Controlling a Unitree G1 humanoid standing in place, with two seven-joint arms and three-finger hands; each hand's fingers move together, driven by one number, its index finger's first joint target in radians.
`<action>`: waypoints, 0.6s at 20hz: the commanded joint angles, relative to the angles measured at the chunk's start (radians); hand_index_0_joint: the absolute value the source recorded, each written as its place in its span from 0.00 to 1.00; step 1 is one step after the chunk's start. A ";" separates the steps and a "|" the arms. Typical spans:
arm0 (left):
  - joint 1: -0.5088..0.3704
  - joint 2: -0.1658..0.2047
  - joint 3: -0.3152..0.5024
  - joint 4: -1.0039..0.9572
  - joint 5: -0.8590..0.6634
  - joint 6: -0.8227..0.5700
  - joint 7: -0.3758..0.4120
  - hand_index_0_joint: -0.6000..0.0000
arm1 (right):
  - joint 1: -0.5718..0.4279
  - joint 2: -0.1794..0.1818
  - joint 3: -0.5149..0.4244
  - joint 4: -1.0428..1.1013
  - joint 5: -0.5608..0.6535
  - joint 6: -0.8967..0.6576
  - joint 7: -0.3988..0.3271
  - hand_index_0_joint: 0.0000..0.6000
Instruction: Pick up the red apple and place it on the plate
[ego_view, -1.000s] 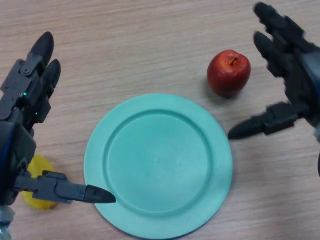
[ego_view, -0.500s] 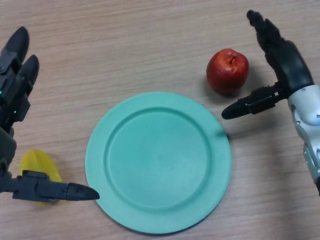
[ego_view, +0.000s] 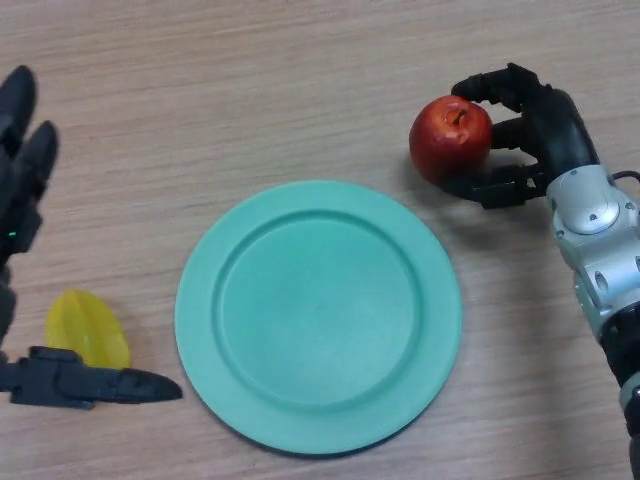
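A red apple (ego_view: 449, 138) rests on the wooden table at the upper right, just beyond the rim of a round green plate (ego_view: 318, 315). My right hand (ego_view: 530, 135) is against the apple's right side, with fingers curled over its top and the thumb under its near side. The plate holds nothing. My left hand (ego_view: 25, 220) sits at the far left edge with straight fingers and its thumb stretched out low, holding nothing.
A small yellow object (ego_view: 87, 338) lies on the table left of the plate, just above my left thumb. Bare wooden tabletop (ego_view: 250, 90) stretches beyond the plate.
My right hand has moved in and curled its fingers and thumb round the apple. My left hand has drifted a little further left and down.
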 joint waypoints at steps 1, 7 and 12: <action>-0.012 0.020 0.060 -0.046 -0.047 -0.167 0.005 1.00 | -0.037 -0.030 -0.051 -0.186 0.037 -0.062 -0.029 1.00; -0.033 0.036 0.079 -0.050 -0.048 -0.141 -0.002 1.00 | 0.365 0.035 0.047 -0.966 0.125 0.235 0.135 1.00; -0.041 0.036 0.056 -0.049 -0.037 -0.140 0.001 1.00 | 0.659 0.050 0.244 -1.121 -0.055 0.054 0.118 1.00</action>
